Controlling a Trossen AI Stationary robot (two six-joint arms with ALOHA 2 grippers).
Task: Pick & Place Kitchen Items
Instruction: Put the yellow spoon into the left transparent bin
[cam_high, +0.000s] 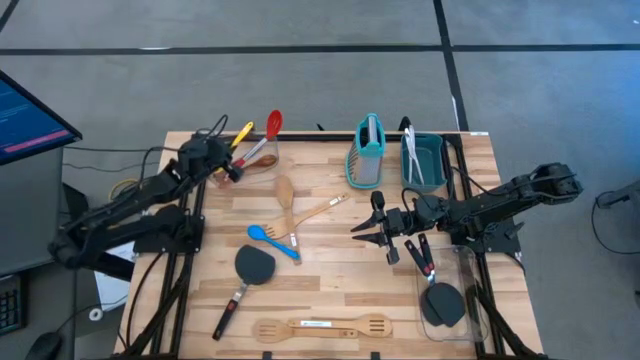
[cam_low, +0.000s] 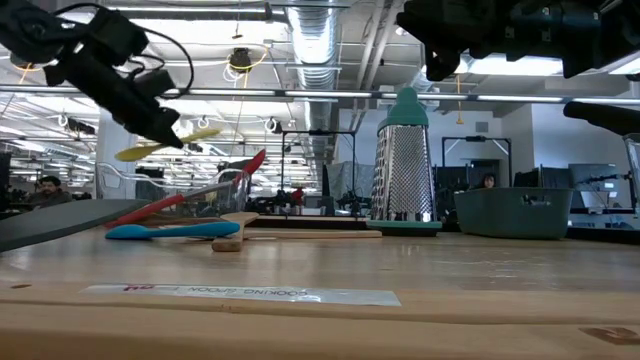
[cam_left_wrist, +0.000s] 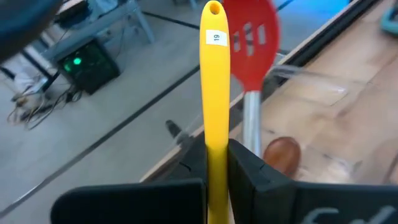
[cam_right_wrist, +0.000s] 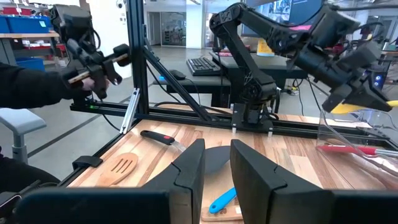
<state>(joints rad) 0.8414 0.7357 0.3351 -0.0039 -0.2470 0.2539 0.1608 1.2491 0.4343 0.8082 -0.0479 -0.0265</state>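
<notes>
My left gripper is at the table's far left, shut on a yellow spoon lifted beside a clear container. A red slotted spoon stands in that container. My right gripper hovers level over the table's middle right, open, with nothing between its fingers. On the table lie a blue spoon, a wooden spoon, a wooden spatula, a black spatula and two wooden utensils near the front edge. A teal box grater stands at the back. My left gripper pinches the yellow spoon's handle between its two fingers. The handle runs along the fingers, and its free end with the hole sticks out ahead of them. The spoon is lifted clear of the table, nearly level.
A teal bin stands beside the grater at the back right. A second clear container with a black spatula sits at the near right, and black utensil handles lie under the right arm. A person shows beyond the table.
</notes>
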